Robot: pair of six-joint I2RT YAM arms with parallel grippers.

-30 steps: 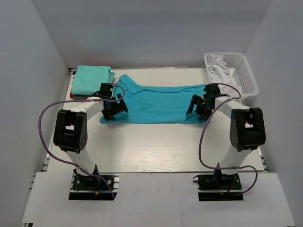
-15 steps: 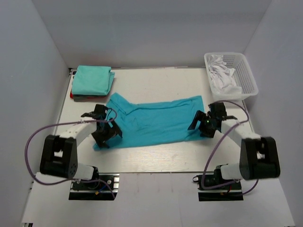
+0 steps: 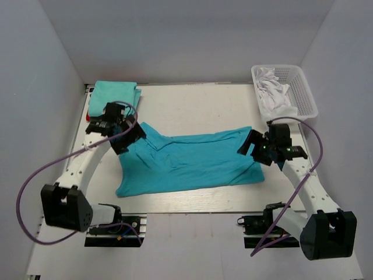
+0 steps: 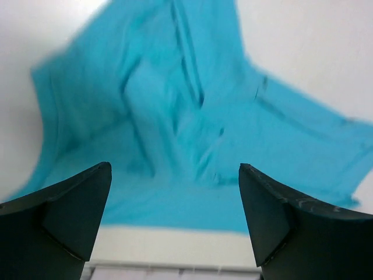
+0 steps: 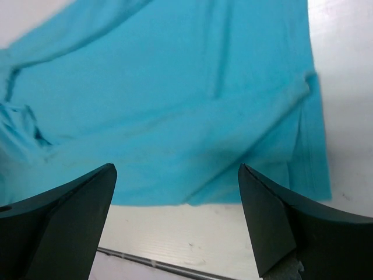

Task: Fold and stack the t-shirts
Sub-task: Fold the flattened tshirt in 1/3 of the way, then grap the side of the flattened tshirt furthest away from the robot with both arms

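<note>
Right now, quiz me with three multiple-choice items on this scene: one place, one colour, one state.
1. The white basket sits: A far right corner; B far left corner; C near edge.
2. The spread t-shirt is: A red; B turquoise; C white.
3. The left claw and right claw are: A both open; B both shut; C one of each.
Answers: A, it stands far right in the top view; B, the cloth is bright turquoise; A, both wrist views show them spread wide.
</note>
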